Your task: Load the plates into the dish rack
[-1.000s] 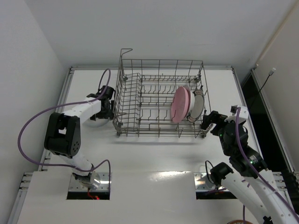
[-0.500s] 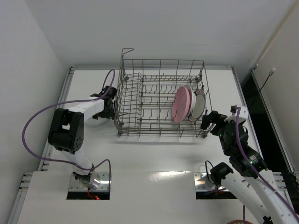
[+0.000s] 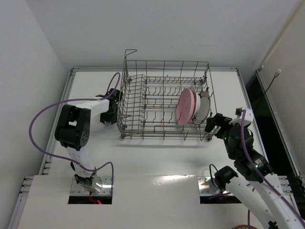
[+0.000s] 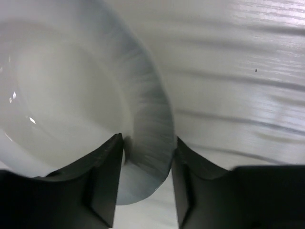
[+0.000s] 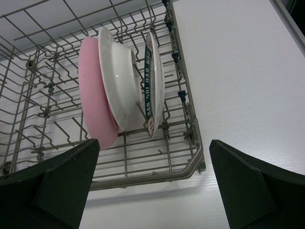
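Observation:
The dish rack [image 3: 164,64] stands mid-table. In its right end three plates stand on edge: a pink one [image 5: 93,95], a plain white one [image 5: 116,71] and one with a teal-and-red patterned rim [image 5: 153,76]. Another white plate [image 4: 57,105] lies flat on the table just left of the rack, mostly hidden under my left arm in the top view. My left gripper [image 4: 148,143] straddles that plate's near rim, a finger closing in on each side. My right gripper [image 5: 155,143] hangs open off the rack's near right corner, nothing between its fingers.
The left gripper [image 3: 110,114] is close against the rack's left wall. The right gripper [image 3: 213,123] nearly touches the rack's front right corner. White walls enclose the table at the back and left; a dark gap runs along the right edge.
My left arm has come down by the rack's left side and its jaws have narrowed onto the white plate's rim. The right arm and the racked plates have not moved.

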Robot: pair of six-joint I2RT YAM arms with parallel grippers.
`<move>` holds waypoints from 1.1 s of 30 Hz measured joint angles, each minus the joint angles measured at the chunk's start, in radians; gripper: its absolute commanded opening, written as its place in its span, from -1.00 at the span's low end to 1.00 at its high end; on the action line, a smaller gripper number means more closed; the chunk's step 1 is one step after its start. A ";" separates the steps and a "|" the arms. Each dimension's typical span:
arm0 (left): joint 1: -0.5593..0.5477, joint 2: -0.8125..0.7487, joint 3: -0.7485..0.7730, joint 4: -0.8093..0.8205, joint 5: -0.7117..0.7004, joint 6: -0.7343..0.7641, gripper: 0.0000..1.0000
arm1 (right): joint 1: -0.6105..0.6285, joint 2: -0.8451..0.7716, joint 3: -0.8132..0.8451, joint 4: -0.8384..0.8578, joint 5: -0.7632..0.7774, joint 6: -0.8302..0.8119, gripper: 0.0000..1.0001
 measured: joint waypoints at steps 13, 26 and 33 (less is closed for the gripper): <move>0.001 -0.036 0.033 -0.064 -0.067 -0.021 -1.00 | 0.000 0.000 0.000 0.000 0.000 0.000 1.00; -0.002 -0.293 0.209 -0.106 0.008 -0.097 -1.00 | 0.000 0.000 0.000 0.001 -0.001 0.000 1.00; -0.006 -0.314 0.174 -0.113 0.024 -0.100 -1.00 | 0.000 0.000 0.000 0.001 -0.001 0.000 1.00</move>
